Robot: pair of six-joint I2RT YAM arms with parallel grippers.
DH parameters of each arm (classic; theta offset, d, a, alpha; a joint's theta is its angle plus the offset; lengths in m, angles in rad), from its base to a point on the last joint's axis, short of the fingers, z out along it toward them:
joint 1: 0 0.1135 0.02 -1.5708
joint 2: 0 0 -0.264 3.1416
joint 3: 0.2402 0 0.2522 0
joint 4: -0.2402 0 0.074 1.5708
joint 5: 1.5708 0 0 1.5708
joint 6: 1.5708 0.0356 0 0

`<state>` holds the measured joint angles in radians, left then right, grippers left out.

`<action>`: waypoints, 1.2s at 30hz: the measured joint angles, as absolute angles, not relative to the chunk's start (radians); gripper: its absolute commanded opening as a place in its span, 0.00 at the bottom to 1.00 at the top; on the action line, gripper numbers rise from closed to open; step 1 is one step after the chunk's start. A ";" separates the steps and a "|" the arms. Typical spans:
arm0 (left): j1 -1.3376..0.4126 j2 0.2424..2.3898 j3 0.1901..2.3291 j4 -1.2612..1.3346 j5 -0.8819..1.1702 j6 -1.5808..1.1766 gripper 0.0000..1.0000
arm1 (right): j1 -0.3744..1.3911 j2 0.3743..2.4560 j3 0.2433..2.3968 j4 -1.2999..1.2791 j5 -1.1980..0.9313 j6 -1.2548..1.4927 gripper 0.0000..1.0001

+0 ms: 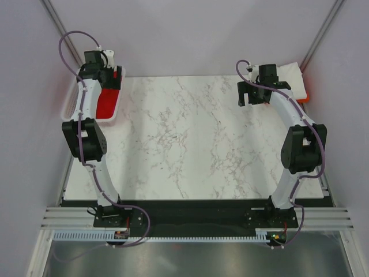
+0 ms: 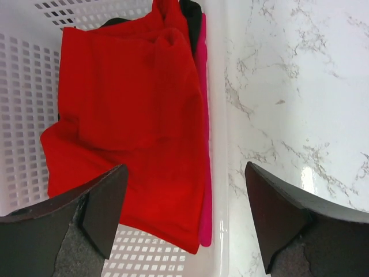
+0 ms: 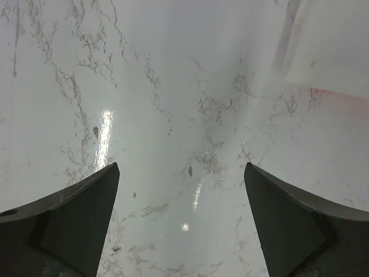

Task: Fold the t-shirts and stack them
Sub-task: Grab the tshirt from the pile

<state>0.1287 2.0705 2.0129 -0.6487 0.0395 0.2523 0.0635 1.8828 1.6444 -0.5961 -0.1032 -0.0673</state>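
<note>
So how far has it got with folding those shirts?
Early, it seems. Done: a white t-shirt lies on an orange t-shirt at the far right corner, likely a started stack. In hand: nothing; the left tool hangs open over the red t-shirt in the basket, the right tool open above the table. Left: it, a pink t-shirt and a black t-shirt sit unfolded in the basket.

Light is bright and even, coming from overhead. Top view is sharp, with only faint, soft shadows on the marble table (image 1: pixel 190 133). Right wrist view shows two glare streaks on the marble, and its upper right corner is washed out. Left wrist view: the red shirt (image 2: pixel 127 115) is heavily saturated but its folds stay readable, with one glare patch on the marble. The near fingers (image 2: pixel 86 219) are dark and slightly soft.
</note>
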 measured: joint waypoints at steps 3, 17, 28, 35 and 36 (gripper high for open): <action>0.129 2.117 2.069 -0.656 0.038 0.252 0.78 | 0.064 1.884 1.644 -0.604 -0.104 -0.076 0.98; 0.129 2.309 2.263 -0.655 0.023 0.255 0.56 | 0.073 1.884 1.643 -0.612 -0.111 -0.091 0.98; 0.129 2.347 2.306 -0.616 -0.017 0.273 0.02 | 0.125 1.884 1.633 -0.615 -0.109 -0.115 0.98; 0.129 2.337 2.309 -0.612 -0.023 0.273 0.02 | 0.134 1.884 1.633 -0.615 -0.104 -0.125 0.98; 0.129 2.329 2.309 -0.612 -0.022 0.273 0.02 | 0.134 1.884 1.633 -0.615 -0.104 -0.128 0.98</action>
